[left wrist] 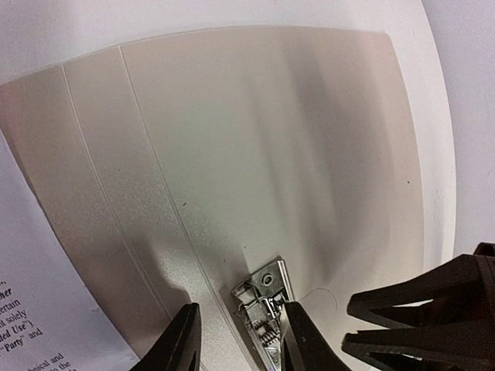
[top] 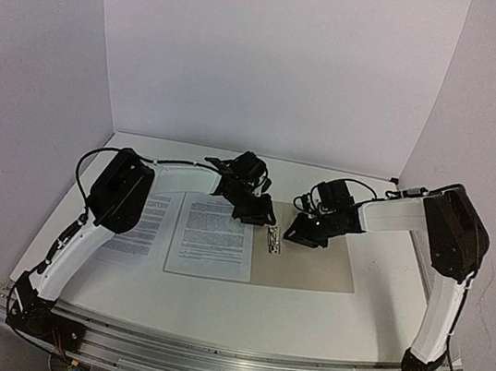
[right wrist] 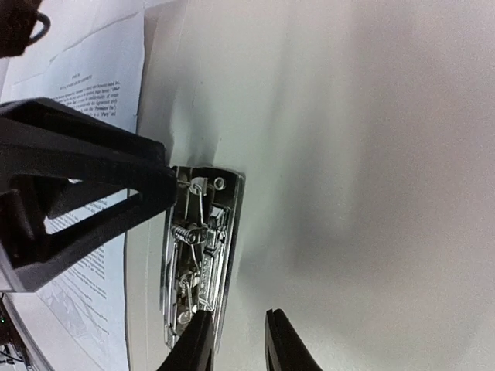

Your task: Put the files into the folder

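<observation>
Closest to the lens, my left gripper point(left wrist: 240, 309) shows two black fingers standing apart, with one end of the metal clip point(right wrist: 197, 247) between them. Nothing is clamped, though one finger looks to be touching the clip's edge. My right gripper point(right wrist: 237, 315) faces it from the clip's long right side. Its jaws are parted only narrowly and the gap between them is bare, with the fingers just to the right of the clip. Beneath both tools lies the tan folder point(right wrist: 348, 193), opened flat on the white table point(top: 212, 301), with the clip fixed near its spine creases. Just to the outer side of my left gripper is a printed sheet point(top: 213, 234), which appears to overlap the folder's leaf there. Farther out on that side a second sheet point(top: 143, 231) lies partly under the left arm. I judge both sheets to be very light, limp and slick. Lying flat, they offer no edge to pinch, so I would slide one until a corner or edge lifts, then take it there and expect it to droop. The clip looks like stiff sprung metal and probably needs its lever held up. The folder is light card and may skid when pushed, so one tool should pin it.
</observation>
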Controlling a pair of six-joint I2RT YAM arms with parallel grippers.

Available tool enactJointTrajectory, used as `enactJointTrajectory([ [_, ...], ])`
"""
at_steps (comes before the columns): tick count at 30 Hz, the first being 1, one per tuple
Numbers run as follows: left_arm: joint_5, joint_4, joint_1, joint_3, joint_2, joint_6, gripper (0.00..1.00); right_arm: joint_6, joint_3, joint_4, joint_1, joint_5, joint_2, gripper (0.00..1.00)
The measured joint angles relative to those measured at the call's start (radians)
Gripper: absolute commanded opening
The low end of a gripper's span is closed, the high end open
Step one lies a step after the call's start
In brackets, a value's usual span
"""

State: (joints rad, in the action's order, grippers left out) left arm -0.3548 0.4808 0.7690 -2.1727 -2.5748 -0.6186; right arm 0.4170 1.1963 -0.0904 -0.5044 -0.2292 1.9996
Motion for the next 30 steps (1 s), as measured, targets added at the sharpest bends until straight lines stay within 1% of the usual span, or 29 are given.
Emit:
enactJointTrajectory([
  [4, 0.005, 0.0, 0.007, -0.003, -0.005, -0.019, 0.28, 0.015, -0.002, -0.016, -0.012, 0.032, -0.057, 0.28],
  [7, 0.009, -0.001, 0.009, -0.008, -0.009, -0.035, 0.27, 0.049, -0.003, -0.01, -0.032, -0.003, -0.068, 0.29],
  [11, 0.011, 0.0, 0.011, -0.008, -0.009, -0.057, 0.21, 0.097, -0.021, 0.001, -0.058, -0.051, -0.067, 0.23],
  [15, 0.015, 0.0, 0.012, -0.008, -0.012, -0.076, 0.19, 0.139, -0.04, 0.028, -0.071, -0.096, -0.056, 0.23],
  [19, 0.019, 0.0, 0.017, -0.008, -0.012, -0.092, 0.18, 0.154, -0.048, 0.042, -0.071, -0.11, -0.044, 0.22],
  [30, 0.037, 0.008, 0.032, -0.008, -0.014, -0.125, 0.07, 0.177, -0.06, 0.07, -0.069, -0.118, 0.005, 0.14],
])
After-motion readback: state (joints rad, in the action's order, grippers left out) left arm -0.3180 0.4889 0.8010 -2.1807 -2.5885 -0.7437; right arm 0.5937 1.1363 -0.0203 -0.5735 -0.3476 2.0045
